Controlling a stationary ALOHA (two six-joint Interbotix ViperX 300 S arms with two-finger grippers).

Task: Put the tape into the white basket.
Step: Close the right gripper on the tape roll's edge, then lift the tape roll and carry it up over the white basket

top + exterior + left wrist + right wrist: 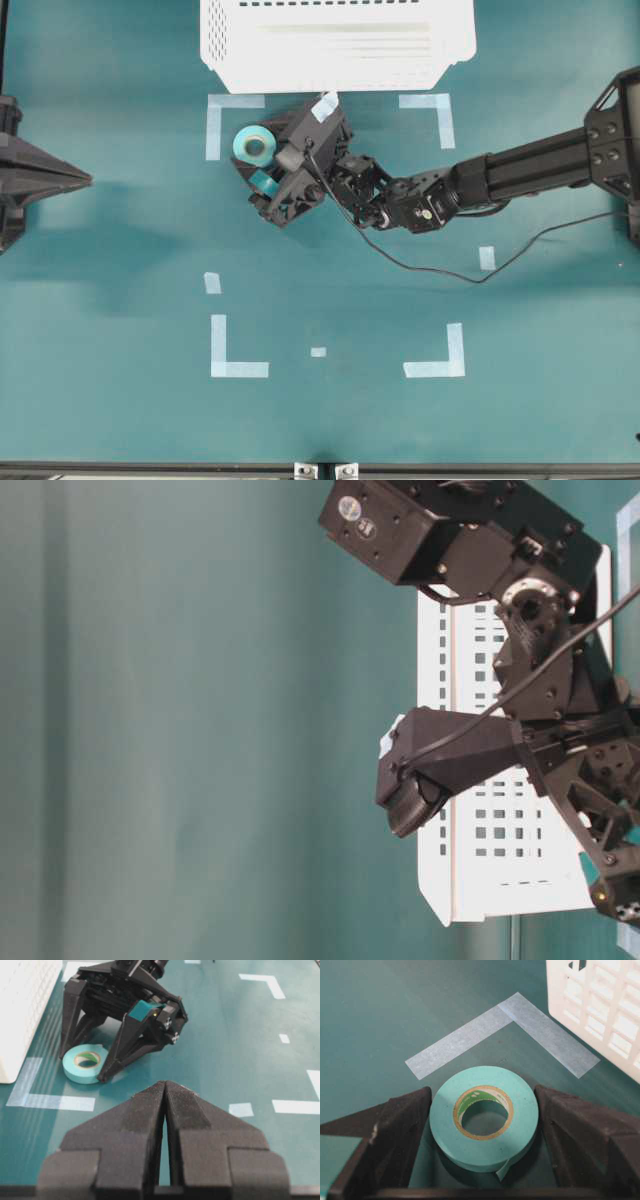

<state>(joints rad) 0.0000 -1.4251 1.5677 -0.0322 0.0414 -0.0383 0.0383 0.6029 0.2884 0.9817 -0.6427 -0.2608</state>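
The tape (243, 147) is a light-teal roll lying flat on the green table, just in front of the white basket (330, 80). My right gripper (254, 152) is lowered over it and stands open, one finger on each side of the roll. In the right wrist view the tape (485, 1132) fills the space between the fingers (400, 1130), with a narrow gap on either side. The left wrist view shows the tape (75, 1071) beside the basket (25, 1010). My left gripper (165, 1084) is shut and empty, parked at the table's left side (85, 180).
Pale-blue corner marks (225, 110) (440, 105) (235, 365) (445, 360) outline a square on the table. The right arm's black cable (470, 275) trails across the surface. The basket's perforated wall (600, 1005) stands close to the roll.
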